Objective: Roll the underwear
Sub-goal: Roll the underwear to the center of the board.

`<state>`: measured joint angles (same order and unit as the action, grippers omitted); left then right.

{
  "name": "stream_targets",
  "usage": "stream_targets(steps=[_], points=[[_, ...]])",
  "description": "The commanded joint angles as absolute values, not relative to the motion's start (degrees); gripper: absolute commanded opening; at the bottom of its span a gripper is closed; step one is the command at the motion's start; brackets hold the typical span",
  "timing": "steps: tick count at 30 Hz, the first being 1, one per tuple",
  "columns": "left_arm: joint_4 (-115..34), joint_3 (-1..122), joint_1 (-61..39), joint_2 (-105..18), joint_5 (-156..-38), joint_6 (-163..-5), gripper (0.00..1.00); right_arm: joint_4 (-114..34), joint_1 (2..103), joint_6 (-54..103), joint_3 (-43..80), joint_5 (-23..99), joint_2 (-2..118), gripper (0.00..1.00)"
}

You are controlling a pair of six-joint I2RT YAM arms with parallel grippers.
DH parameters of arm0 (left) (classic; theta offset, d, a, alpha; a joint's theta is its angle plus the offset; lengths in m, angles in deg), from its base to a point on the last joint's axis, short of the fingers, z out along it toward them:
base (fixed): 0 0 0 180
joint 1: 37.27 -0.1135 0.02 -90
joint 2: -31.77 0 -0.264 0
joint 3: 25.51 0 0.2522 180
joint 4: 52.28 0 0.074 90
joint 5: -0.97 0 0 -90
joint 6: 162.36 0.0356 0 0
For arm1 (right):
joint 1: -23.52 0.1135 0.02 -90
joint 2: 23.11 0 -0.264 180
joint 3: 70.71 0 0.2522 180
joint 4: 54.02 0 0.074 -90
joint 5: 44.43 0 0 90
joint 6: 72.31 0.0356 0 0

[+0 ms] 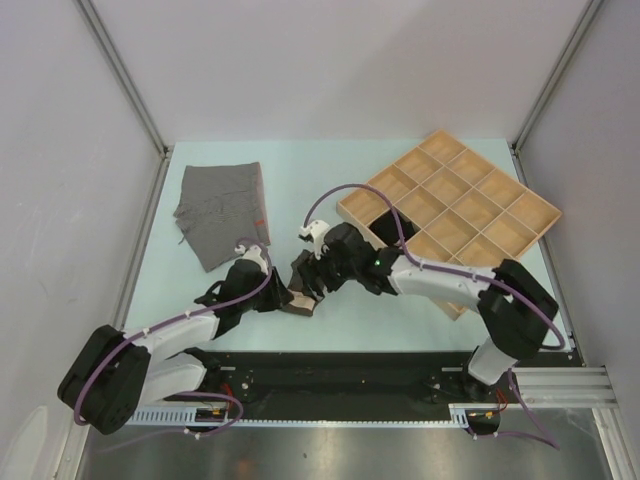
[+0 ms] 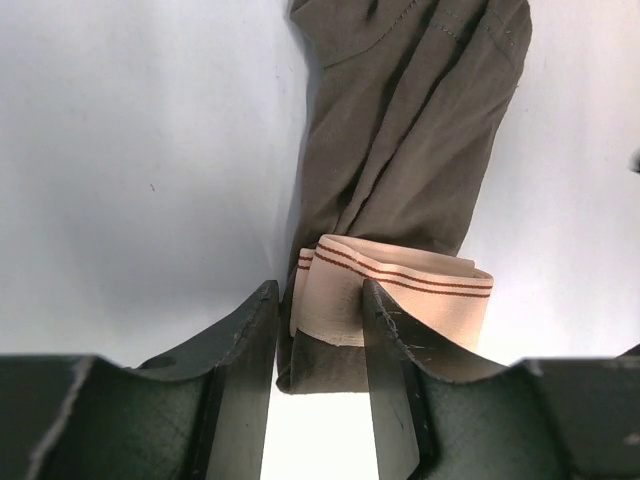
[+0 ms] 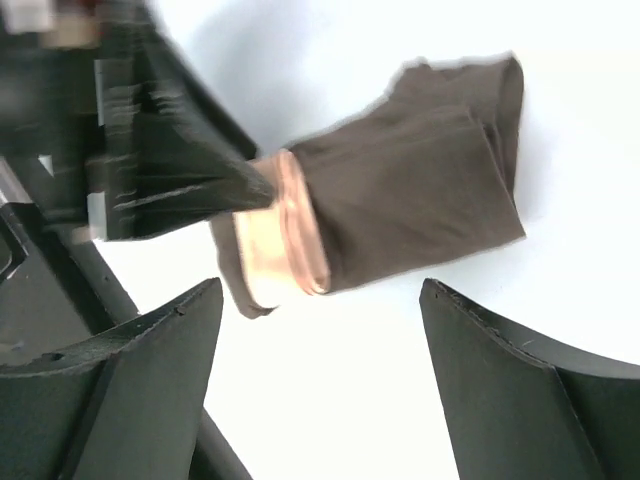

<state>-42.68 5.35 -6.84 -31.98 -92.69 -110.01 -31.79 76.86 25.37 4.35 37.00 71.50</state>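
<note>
Tabletop (image 1: 300, 180): brown briefs (image 2: 400, 150) in left fingers (image 2: 248, 335)

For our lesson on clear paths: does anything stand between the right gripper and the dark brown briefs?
Nothing visible does. The right gripper hangs open directly over the dark brown briefs; the left gripper only sits at their beige waistband end, off to one side.

Mid-table crowded: left gripper (image 2: 320, 295) pinching beige waistband end of folded dark brown cloth briefs (image 2: 400, 150), right gripper (image 3: 320, 290) spread wide just over them. Flat heather grey briefs (image 1: 222, 212) cover far-left of pale table (image 1: 300, 170); compartmented wooden tray (image 1: 450, 205) blocks far right. Open lane between them; bare strip along near edge.
</note>
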Motion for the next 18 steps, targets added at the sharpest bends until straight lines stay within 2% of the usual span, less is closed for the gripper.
stream_targets(steps=[1, 4, 7, 18], points=[[-38.0, 5.0, -6.9, -33.4, -91.3, -108.3, 0.43, -42.9, 83.1, 19.4, -3.4, 43.9, 65.8, 0.84], [-40.4, 4.5, -6.9, -33.5, -93.4, -108.4, 0.43, -53.0, 87.0, 16.9, -7.8, 44.5, 65.9, 0.82], [-40.3, 5.1, -6.9, -34.4, -93.9, -108.4, 0.43, -57.0, 89.0, 14.2, -9.5, 45.5, 67.9, 0.83], [-39.8, 6.0, -7.0, -35.4, -94.5, -108.2, 0.43, -60.6, 92.6, 9.3, -9.3, 53.0, 75.7, 0.79]])
